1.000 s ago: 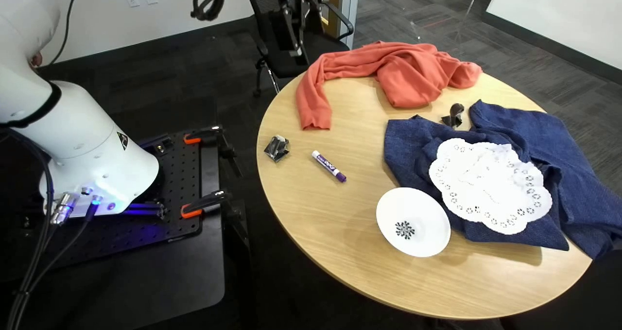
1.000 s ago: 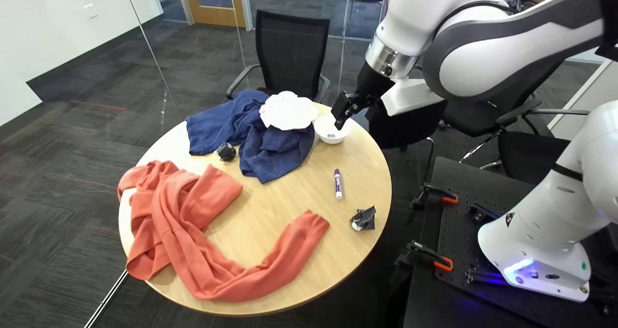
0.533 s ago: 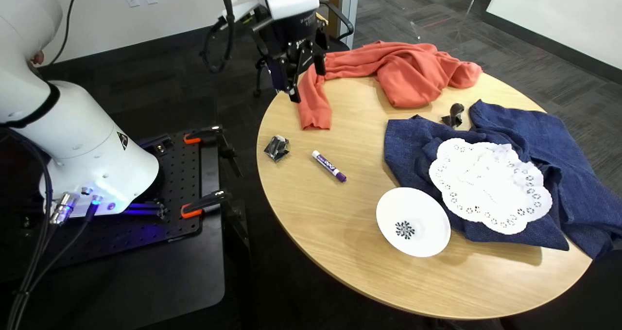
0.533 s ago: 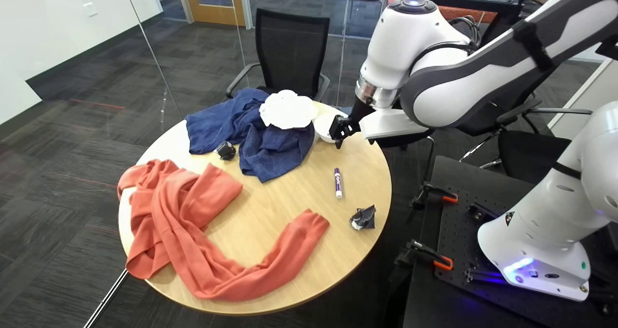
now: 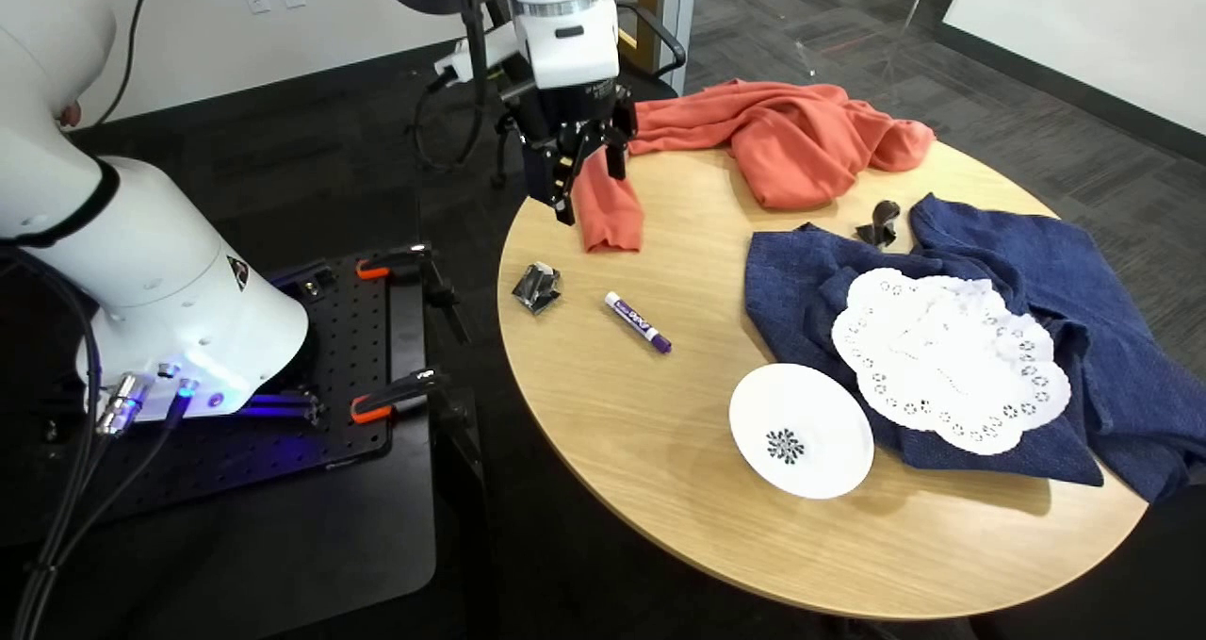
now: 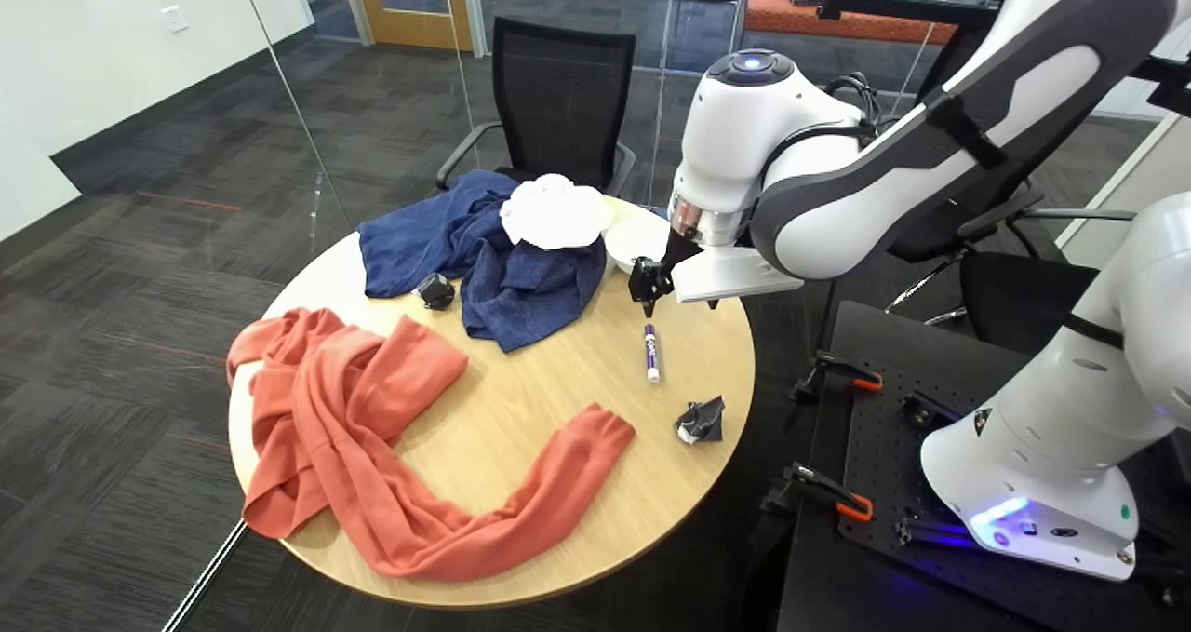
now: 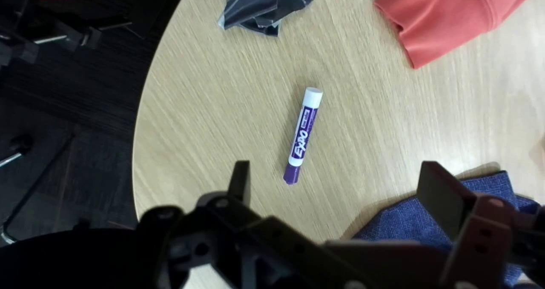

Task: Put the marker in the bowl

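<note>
The purple marker with a white end lies on the round table, in both exterior views and in the middle of the wrist view. The white bowl with a dark speckled centre stands upright on the table in an exterior view; it also shows partly behind the gripper in an exterior view. My gripper is open and empty above the table, apart from the marker. It also shows in an exterior view. In the wrist view its fingers are wide apart, and the marker lies ahead of them.
A crumpled dark wrapper lies near the marker. An orange cloth and a blue denim cloth lie on the table. A white lacy doily rests on the denim, beside the bowl. A small dark object lies by the denim.
My gripper and arm have come down closer to the table and the marker. The marker, bowl and cloths have not moved.
</note>
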You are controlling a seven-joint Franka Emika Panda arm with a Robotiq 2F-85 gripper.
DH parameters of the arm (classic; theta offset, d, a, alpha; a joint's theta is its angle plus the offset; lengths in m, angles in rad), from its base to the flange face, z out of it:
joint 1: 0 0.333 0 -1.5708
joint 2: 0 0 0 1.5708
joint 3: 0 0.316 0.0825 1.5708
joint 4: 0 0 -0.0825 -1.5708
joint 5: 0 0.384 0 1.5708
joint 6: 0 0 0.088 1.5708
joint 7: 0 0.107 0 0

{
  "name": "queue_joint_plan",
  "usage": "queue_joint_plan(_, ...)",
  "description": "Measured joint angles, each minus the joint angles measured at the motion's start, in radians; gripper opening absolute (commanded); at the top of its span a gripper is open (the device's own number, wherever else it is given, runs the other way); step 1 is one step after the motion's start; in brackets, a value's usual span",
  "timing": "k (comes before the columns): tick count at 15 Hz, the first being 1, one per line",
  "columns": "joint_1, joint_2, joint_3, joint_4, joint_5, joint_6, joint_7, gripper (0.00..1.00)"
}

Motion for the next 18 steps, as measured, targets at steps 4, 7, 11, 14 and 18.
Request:
queue_joint_plan(4,0.01,0.003,-0.025,0.001,-0.035,0.0,0.026,1.0)
queue_joint_plan(7,0.01,0.03,-0.066,0.008,-0.05,0.001,0.034,1.0)
queue_joint_plan(11,0.013,0.122,-0.122,0.044,-0.043,0.028,0.028,1.0)
queue_joint_plan(14,0.025,0.21,-0.163,0.078,-0.017,0.095,0.013,1.0)
queue_joint_plan(18,0.052,0.328,-0.191,0.127,0.069,0.164,-0.046,1.0)
